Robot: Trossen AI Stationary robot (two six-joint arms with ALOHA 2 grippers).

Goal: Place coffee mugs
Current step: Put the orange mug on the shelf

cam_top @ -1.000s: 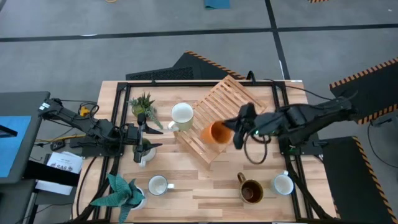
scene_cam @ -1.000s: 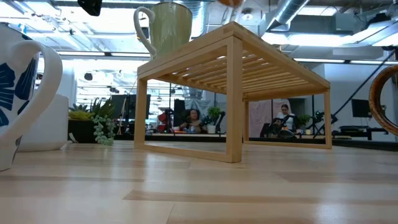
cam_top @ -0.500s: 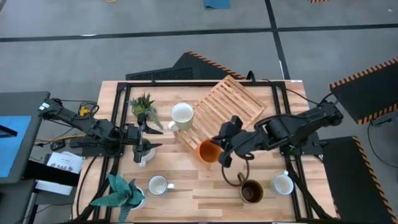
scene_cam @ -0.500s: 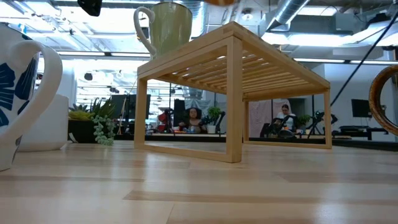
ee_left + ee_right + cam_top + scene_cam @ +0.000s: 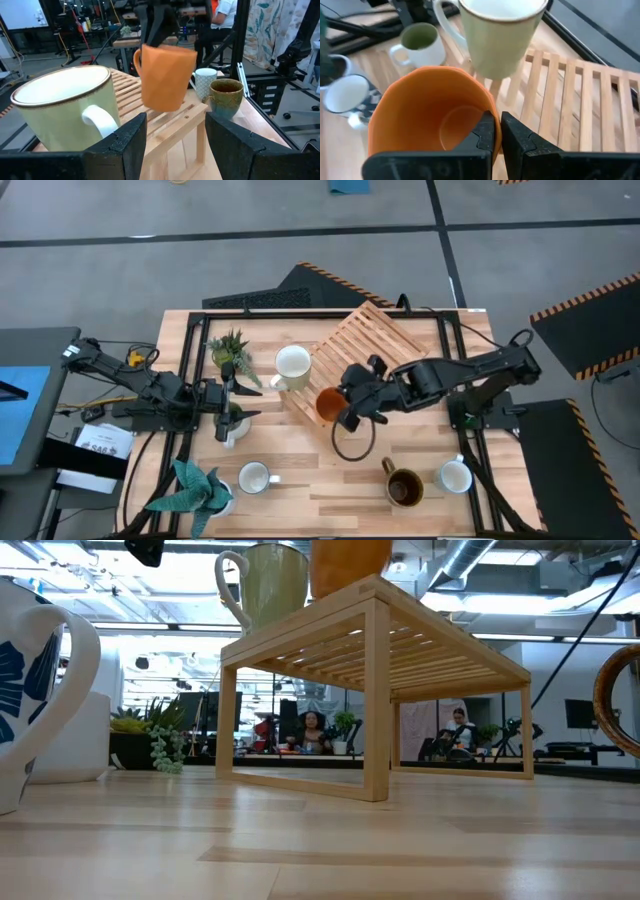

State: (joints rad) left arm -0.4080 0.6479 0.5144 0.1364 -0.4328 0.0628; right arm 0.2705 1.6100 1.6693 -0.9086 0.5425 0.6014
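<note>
Orange mug (image 5: 432, 112) empty | right hand (image 5: 497, 135) clamps rim | over rack (image 5: 350, 370)

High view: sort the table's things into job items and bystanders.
Job: orange mug in right gripper's jaws, cream-white mug, dark brown mug, plain white mug, blue-patterned mug, green mug, wooden rack.
Bystanders: potted plants, idle left gripper.

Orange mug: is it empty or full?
Empty. The right wrist view looks into the orange mug and shows its bare bottom.
</note>
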